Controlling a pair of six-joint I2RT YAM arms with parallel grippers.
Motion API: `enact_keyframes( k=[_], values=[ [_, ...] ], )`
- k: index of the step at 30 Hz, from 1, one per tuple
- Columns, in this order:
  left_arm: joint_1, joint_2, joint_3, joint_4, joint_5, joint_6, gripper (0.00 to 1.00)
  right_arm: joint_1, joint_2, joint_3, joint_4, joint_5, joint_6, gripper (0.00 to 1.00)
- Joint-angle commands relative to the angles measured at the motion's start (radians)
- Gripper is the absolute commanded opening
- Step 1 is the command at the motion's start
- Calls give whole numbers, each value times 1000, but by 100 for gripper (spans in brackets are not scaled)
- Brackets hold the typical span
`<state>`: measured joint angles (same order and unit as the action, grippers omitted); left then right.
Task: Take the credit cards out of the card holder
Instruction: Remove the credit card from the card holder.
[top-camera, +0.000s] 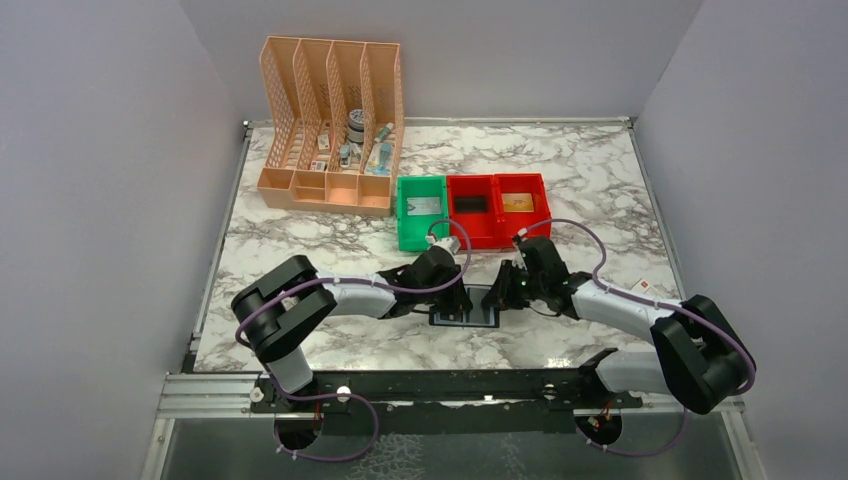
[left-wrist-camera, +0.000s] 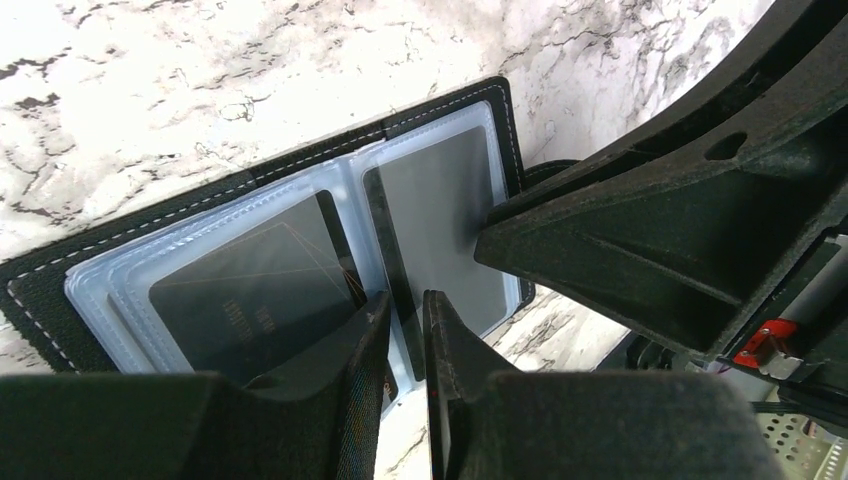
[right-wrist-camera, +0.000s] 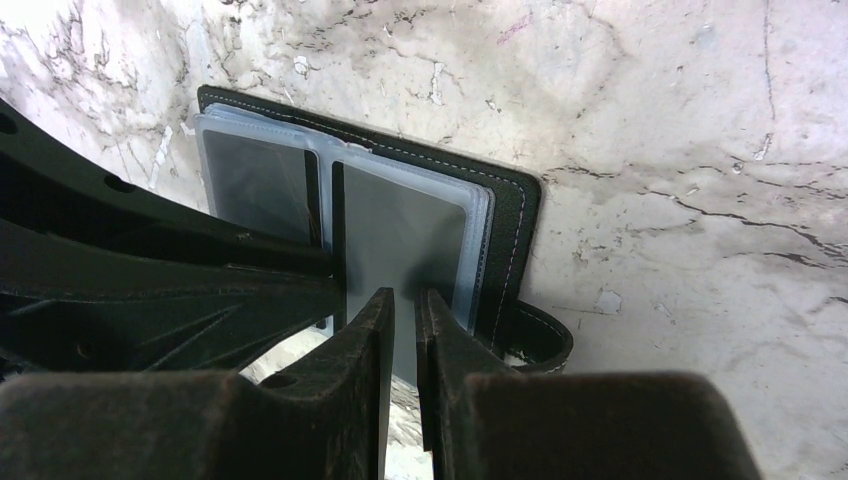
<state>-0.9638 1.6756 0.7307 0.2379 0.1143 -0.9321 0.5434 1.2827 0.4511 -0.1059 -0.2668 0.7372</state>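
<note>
The card holder (top-camera: 465, 317) lies open and flat on the bench (top-camera: 600, 180), close to the middle of the near edge, with both arms bent in over it. Its clear sleeves face up, and a dark credit card (left-wrist-camera: 250, 290) sits in the sleeve on the left half. The step in hand looks like working a card out of its sleeve; this one is not yet out.

The left end effector (left-wrist-camera: 407, 300) has its fingers drawn nearly together at the spine, and a thin dark strip runs into the slim gap. I cannot tell whether that strip is pinched or only lies beneath. The right end effector (right-wrist-camera: 405, 297) is equally narrow and its tip is on the right half, probably pinning the holder down; whether it grips anything is unclear.

Next, the left arm likely needs a firm pinch on a card edge alone, then a pull along the sleeve opening while the right keeps the holder from sliding.
</note>
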Motion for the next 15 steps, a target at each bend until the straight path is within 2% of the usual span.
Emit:
enact_keyframes(
  k=[1,10,15],
  values=[
    [-3,-1,-14,67,37,-30,21,2,20,-48,-42,83,-7,16],
    [1,-16,-7,81,46,-33,0,3,-7,-59,-28,69,-5,16],
    [2,-17,-8,82,45,-31,0,2,-17,-55,-37,86,-7,16]
  ],
)
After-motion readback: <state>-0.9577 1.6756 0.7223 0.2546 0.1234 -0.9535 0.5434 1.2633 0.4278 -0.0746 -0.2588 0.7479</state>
